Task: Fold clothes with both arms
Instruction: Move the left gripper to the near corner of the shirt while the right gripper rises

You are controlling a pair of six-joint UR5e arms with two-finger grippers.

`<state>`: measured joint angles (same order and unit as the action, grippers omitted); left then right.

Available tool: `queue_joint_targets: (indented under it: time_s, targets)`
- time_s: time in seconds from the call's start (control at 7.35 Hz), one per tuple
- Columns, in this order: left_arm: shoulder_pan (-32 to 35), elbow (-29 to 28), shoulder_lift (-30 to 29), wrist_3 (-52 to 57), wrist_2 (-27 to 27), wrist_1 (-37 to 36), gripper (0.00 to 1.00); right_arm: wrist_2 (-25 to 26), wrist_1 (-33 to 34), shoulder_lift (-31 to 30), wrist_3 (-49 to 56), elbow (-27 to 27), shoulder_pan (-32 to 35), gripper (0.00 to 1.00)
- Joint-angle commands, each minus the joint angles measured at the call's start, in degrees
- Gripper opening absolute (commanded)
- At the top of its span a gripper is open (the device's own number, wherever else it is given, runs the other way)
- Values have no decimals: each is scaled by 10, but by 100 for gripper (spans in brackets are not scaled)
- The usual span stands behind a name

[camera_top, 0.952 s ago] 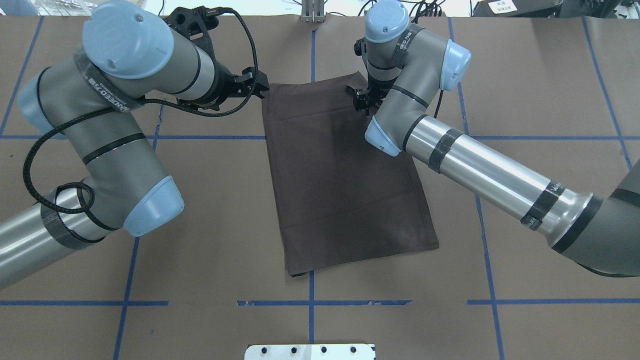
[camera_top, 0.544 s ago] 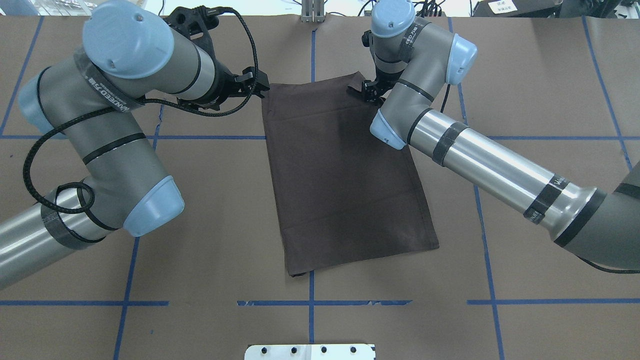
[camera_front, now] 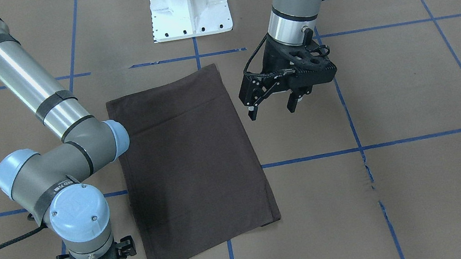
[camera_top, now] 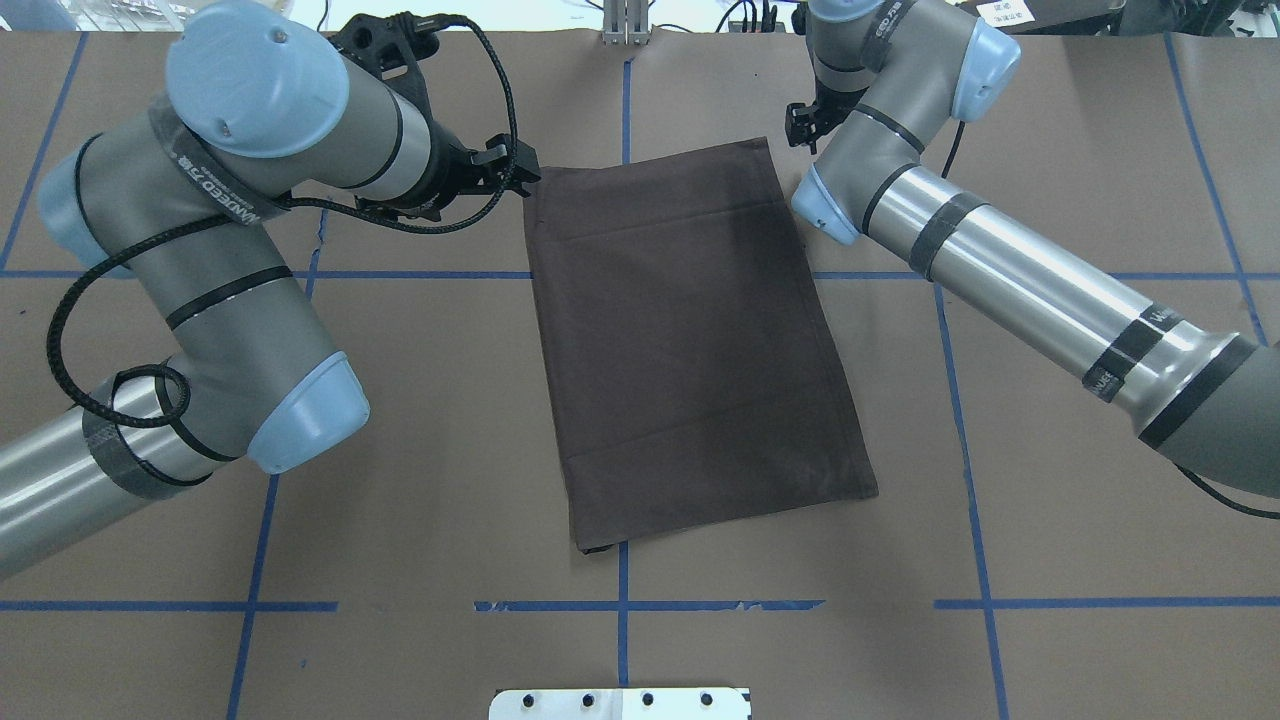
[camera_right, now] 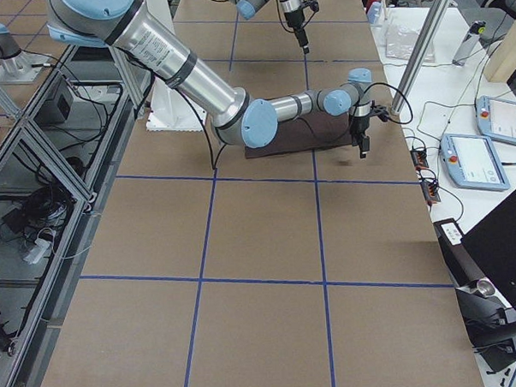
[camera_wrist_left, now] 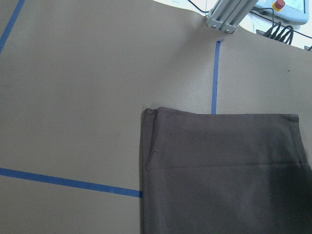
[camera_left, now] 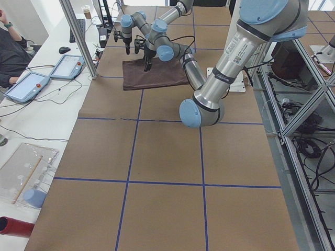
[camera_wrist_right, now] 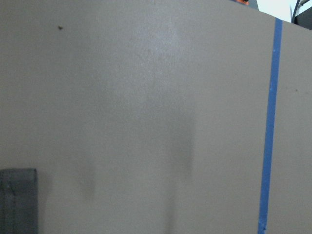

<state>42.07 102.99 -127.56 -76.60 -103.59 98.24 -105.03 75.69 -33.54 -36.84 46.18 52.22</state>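
Shirt [camera_top: 690,340] free of both jaws. Left jaws apart, empty, above desk [camera_front: 412,88] just beside one far corner; right jaws near other, also apart. Shirt folded into rectangle, flat mid-desk between left arm [camera_top: 230,250] and right arm [camera_top: 1010,290].

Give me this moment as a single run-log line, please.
T-shirt: folded flat | left gripper: open, beside it | right gripper: off cloth, jaws open
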Motion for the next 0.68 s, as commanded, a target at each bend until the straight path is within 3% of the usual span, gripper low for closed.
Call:
queue_joint_targets:
  time_s: [0.0,0.14,0.54]
  targets:
    - [-16,-2,15,-33,-31,1,100,-68,2,1,-4,45,9,100]
    - [-32,4,40,-93,-64,6,100,-116,15,-32,-5,98,10,100]
    - [-176,28,74,-283,-26,43,100,-227,126,-156,-43,330,5,100]
